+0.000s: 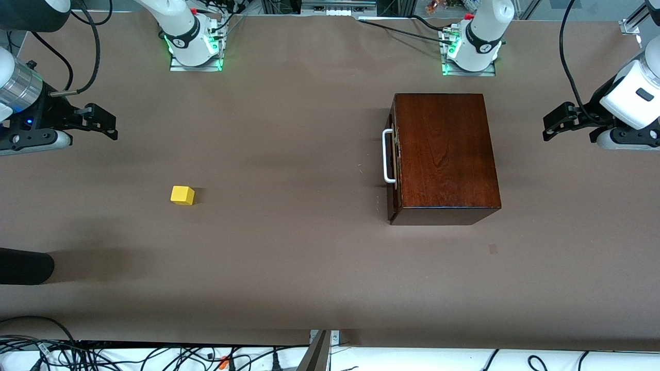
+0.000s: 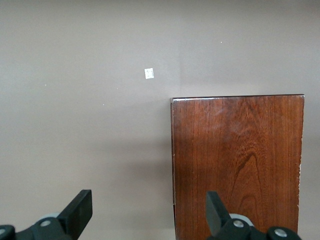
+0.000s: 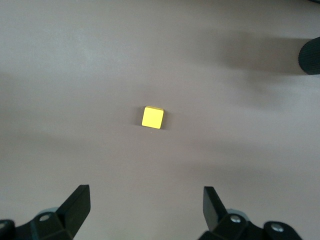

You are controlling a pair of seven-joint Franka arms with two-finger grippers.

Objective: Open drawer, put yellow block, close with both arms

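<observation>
The yellow block (image 1: 182, 195) (image 3: 152, 117) lies alone on the brown table toward the right arm's end. The mahogany box (image 1: 443, 157) (image 2: 237, 165) stands toward the left arm's end. Its drawer (image 1: 394, 170) is shut, and the white bar handle (image 1: 388, 156) faces the right arm's end. My right gripper (image 1: 109, 123) (image 3: 146, 207) hangs open and empty above the table at its own end, with the block in its view. My left gripper (image 1: 550, 122) (image 2: 148, 210) hangs open and empty at its end, above the table beside the box.
A black rounded object (image 1: 26, 265) (image 3: 310, 56) pokes in at the right arm's end, nearer the front camera than the block. A small square mark (image 1: 493, 249) (image 2: 149, 73) sits on the table near the box. Cables (image 1: 154, 355) run along the near edge.
</observation>
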